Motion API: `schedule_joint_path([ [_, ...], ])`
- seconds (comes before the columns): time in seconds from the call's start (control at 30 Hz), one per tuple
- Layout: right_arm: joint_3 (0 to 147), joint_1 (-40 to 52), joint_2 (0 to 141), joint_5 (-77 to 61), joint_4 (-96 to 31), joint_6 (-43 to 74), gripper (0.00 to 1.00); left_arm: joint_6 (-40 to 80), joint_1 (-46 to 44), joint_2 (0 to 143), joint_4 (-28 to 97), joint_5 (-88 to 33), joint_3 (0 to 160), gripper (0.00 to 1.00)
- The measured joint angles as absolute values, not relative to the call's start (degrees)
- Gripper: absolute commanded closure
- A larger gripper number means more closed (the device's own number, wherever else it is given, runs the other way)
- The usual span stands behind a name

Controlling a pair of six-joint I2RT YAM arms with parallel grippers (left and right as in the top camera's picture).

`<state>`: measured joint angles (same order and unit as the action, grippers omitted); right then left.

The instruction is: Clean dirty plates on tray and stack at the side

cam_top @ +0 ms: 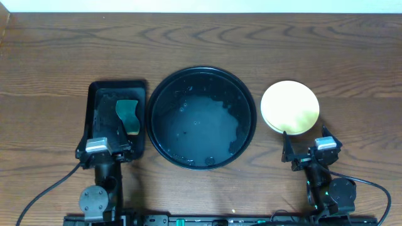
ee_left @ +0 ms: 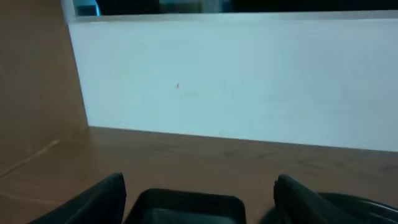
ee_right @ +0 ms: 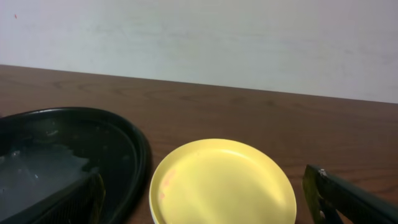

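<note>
The round black tray (cam_top: pixel 158 135) sits mid-table with no plates on it, only wet smears; its rim also shows in the right wrist view (ee_right: pixel 134 143). A pale yellow plate (cam_top: pixel 292 107) lies to its right on the table, on top of a stack; a paler rim peeks out at its left edge, and the plates under it are otherwise hidden. It fills the lower middle of the right wrist view (ee_right: pixel 224 183). My right gripper (cam_top: pixel 306 143) is open and empty just in front of the stack (ee_right: pixel 205 202). My left gripper (cam_top: pixel 110 137) is open and empty (ee_left: pixel 199 202).
A rectangular black tray (cam_top: pixel 100 94) stands left of the round one with a green sponge (cam_top: pixel 129 115) in it; its far rim shows in the left wrist view (ee_left: pixel 193 198). A white wall (ee_left: pixel 249 81) backs the table.
</note>
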<state>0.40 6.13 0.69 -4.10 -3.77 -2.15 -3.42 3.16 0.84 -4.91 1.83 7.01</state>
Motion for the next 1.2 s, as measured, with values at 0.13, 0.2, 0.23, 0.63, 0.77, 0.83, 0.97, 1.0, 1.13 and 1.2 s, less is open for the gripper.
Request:
schedule_joint_path([
  [0.13,0.40,6.13,0.69,-4.08,-3.77,-2.15,0.01,-4.71,3.16,0.64,-6.79,1.83,3.95,0.23],
  [0.2,0.40,6.13,0.69,-4.10,-3.77,-2.15,0.01,-5.48,3.16,0.62,-7.07,1.80,2.92,0.23],
  [0.23,0.40,6.13,0.69,-4.10,-3.77,-2.15,0.01,-6.07,3.16,0.62,-7.25,1.80,2.33,0.23],
  [0.63,0.40,6.13,0.67,-4.10,-3.79,-2.15,0.01,-9.58,3.16,0.58,0.84,1.52,0.69,0.23],
  [0.77,0.40,6.13,0.67,-4.10,-3.77,-2.15,0.01,-9.93,3.16,0.58,1.10,1.13,0.80,0.23],
  [0.83,0.40,6.13,0.67,-4.10,-3.77,-2.15,0.01,-9.93,3.16,0.58,1.17,0.93,0.84,0.23],
  [0.97,0.40,6.13,0.67,-4.10,-3.77,-2.15,0.01,-9.96,3.16,0.58,1.26,0.69,0.89,0.23],
  [1.0,0.40,6.13,0.67,-4.10,-3.77,-2.15,0.01,-9.96,3.16,0.58,1.28,0.62,0.89,0.23],
  [1.13,0.40,6.13,0.67,-4.10,-3.77,-2.15,0.01,-9.96,3.16,0.58,1.30,0.51,0.89,0.23],
  [1.2,0.40,6.13,0.67,-4.10,-3.77,-2.15,0.01,-9.96,3.16,0.58,1.30,0.49,0.89,0.23],
])
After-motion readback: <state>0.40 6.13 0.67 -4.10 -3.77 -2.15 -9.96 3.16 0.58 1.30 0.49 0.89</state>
